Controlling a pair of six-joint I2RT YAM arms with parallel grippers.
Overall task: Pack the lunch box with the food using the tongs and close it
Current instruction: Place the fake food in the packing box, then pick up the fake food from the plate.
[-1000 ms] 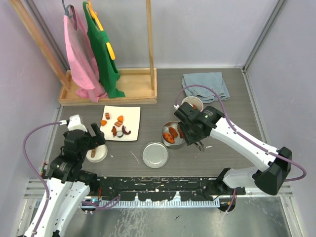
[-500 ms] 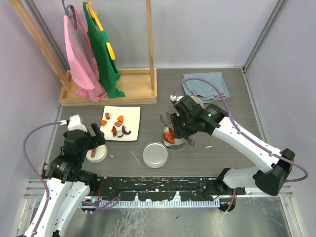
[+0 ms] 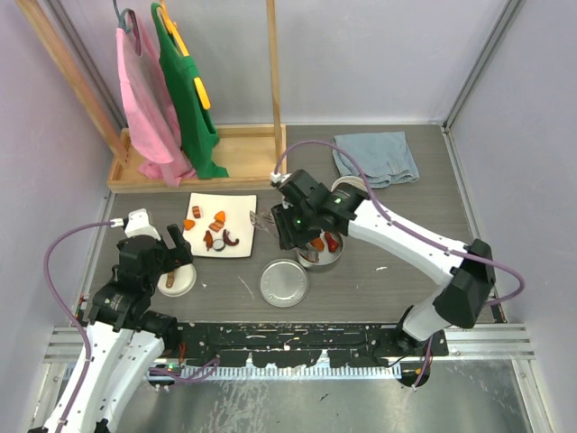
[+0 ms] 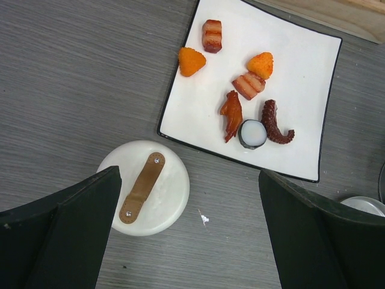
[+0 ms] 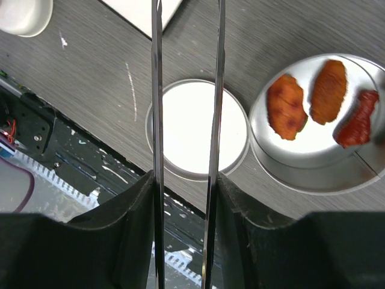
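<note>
My right gripper (image 3: 282,225) (image 5: 183,198) is shut on the grey tongs (image 5: 156,108). The tongs' arms stand slightly apart, and their tips (image 3: 259,219) reach the right edge of the white plate (image 3: 242,209). They carry nothing. The steel tin (image 3: 317,259) (image 5: 313,180) holds two orange-brown pieces (image 5: 287,106) and a red one (image 5: 356,120). Its flat steel lid (image 3: 284,282) (image 5: 198,129) lies beside it. Several food pieces (image 4: 240,114) remain on the plate. My left gripper (image 4: 192,241) hovers open beside the white lid with a brown handle (image 3: 178,279) (image 4: 144,186). The white tub (image 3: 350,184) is mostly hidden behind the right arm.
A wooden rack (image 3: 207,167) with pink and green aprons stands at the back left. A blue-grey cloth (image 3: 376,158) lies at the back right. A black rail (image 3: 288,347) runs along the near table edge.
My right arm has swung left with the tongs, from over the steel tin to the plate's right edge. The left arm has not moved.
</note>
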